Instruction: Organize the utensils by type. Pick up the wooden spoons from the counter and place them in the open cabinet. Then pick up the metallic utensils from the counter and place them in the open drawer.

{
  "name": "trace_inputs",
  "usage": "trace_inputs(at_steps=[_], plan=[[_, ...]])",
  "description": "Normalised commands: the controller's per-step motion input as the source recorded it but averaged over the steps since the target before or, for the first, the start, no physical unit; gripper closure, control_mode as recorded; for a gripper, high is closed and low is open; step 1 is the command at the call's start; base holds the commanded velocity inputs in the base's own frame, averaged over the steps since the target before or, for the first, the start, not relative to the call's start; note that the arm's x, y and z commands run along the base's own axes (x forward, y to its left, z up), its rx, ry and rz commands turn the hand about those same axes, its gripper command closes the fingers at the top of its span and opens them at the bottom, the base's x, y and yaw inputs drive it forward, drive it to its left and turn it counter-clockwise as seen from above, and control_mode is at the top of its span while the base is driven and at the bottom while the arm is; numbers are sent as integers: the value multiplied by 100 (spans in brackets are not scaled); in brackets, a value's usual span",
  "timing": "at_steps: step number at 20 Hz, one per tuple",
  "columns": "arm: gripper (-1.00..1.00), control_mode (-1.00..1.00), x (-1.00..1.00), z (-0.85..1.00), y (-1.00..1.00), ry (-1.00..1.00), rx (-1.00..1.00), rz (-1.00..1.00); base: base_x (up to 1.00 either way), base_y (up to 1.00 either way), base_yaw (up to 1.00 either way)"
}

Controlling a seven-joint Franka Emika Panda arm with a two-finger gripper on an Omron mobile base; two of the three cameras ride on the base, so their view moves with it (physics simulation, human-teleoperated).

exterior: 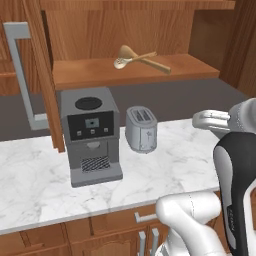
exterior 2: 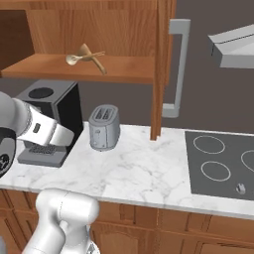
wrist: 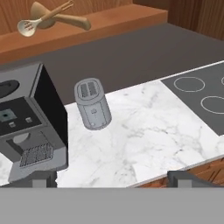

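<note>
The counter (exterior: 165,170), a white marble slab with grey veins, ran across all three views; its left end was cut off in the left base view. Above it the open cabinet (exterior: 135,72) showed its shelf, with the door (exterior: 42,75) and long grey bar handle (exterior: 22,75) swung out and partly cropped at the top. A cooktop (exterior 2: 223,166) lay at the counter's right end, its right side out of frame. A coffee machine (exterior: 91,135) stood near the wall, a toaster (exterior: 141,129) just beside it. The two wooden spoons (exterior: 137,59) lay crossed on the cabinet shelf, touching; which handle lay on top was hard to make out. The gripper (wrist: 111,179) hung above the counter's front edge with its fingers spread wide and nothing between them; only the dark tips showed in the hand view.
</note>
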Motion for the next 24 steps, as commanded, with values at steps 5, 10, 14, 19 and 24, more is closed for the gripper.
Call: trace_inputs(at_steps=[5,10,14,19,24], plan=[[-100,100,0,0,0,0,0,0,-72,2,4],[-100,100,0,0,0,0,0,0,-60,0,6],[-100,100,0,0,0,0,0,0,-56,0,3],[-100,100,0,0,0,0,0,0,-9,-6,0],[-100,100,0,0,0,0,0,0,-4,-18,9]])
